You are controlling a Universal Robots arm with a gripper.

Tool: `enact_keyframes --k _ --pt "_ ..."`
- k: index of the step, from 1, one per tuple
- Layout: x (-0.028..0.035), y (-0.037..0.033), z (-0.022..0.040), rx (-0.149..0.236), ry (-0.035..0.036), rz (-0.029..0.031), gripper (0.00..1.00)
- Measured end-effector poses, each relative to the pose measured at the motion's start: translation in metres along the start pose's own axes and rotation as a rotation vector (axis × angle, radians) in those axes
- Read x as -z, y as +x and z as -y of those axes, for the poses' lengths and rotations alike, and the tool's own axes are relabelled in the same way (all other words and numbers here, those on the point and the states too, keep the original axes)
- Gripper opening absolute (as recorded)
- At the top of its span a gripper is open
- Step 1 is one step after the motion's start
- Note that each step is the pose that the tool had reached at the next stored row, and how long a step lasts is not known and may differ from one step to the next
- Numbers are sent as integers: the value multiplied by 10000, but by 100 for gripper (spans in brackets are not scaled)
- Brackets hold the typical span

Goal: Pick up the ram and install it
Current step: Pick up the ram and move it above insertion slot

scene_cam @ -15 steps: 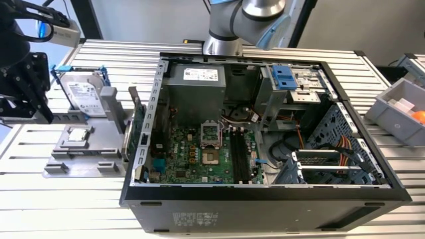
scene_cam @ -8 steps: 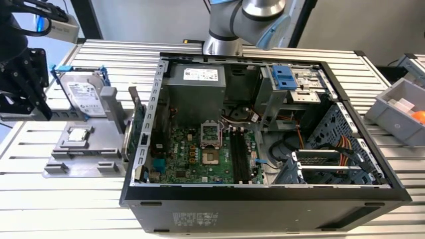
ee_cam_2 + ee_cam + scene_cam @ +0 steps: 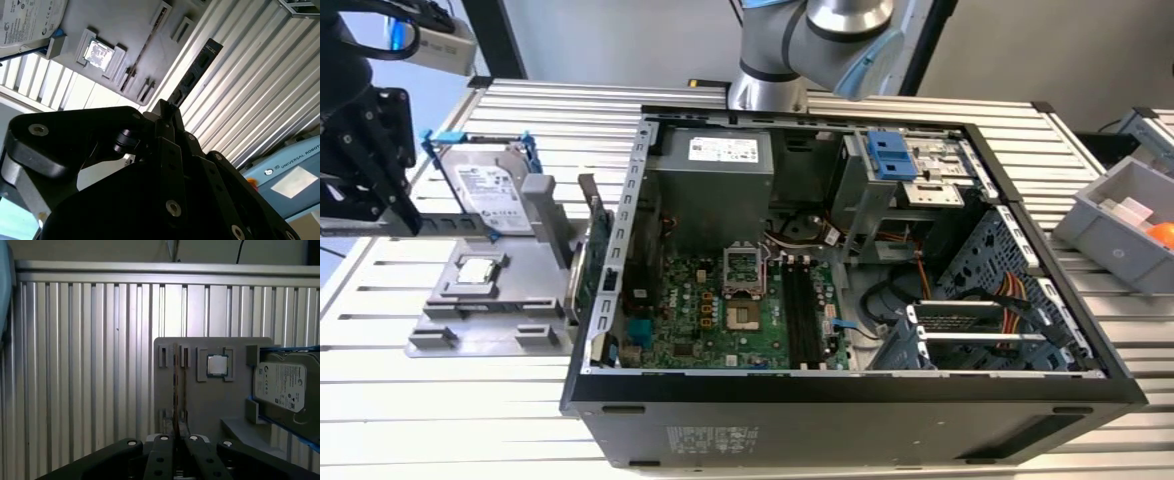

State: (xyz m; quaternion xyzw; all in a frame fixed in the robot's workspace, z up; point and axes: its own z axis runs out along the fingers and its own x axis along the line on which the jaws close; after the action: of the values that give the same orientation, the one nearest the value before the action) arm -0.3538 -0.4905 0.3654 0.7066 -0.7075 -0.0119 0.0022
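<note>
The ram [image 3: 196, 71] is a long thin dark stick with a row of black chips. My gripper [image 3: 165, 114] is shut on its middle. In the first wrist view the ram [image 3: 175, 390] appears edge-on, rising from between the black fingers of the gripper [image 3: 176, 441] over the grey fixture [image 3: 210, 405]. In the exterior view the gripper [image 3: 368, 175] hangs above the table at the far left, beside the fixture [image 3: 487, 335] and well away from the open computer case [image 3: 854, 395]. The motherboard's long black memory slots [image 3: 806, 312] lie inside the case.
The fixture holds a hard drive [image 3: 491, 198] in a blue frame, a small square silver processor [image 3: 476, 269] and a green card on edge [image 3: 598, 262]. A grey bin [image 3: 1121, 225] stands at the exterior view's right. The table top [image 3: 400, 410] is ribbed aluminium.
</note>
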Motion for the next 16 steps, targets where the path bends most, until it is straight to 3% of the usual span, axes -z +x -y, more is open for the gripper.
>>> enact_keyframes --k 16 --pt "104 -39 -2 0 1 1 0"
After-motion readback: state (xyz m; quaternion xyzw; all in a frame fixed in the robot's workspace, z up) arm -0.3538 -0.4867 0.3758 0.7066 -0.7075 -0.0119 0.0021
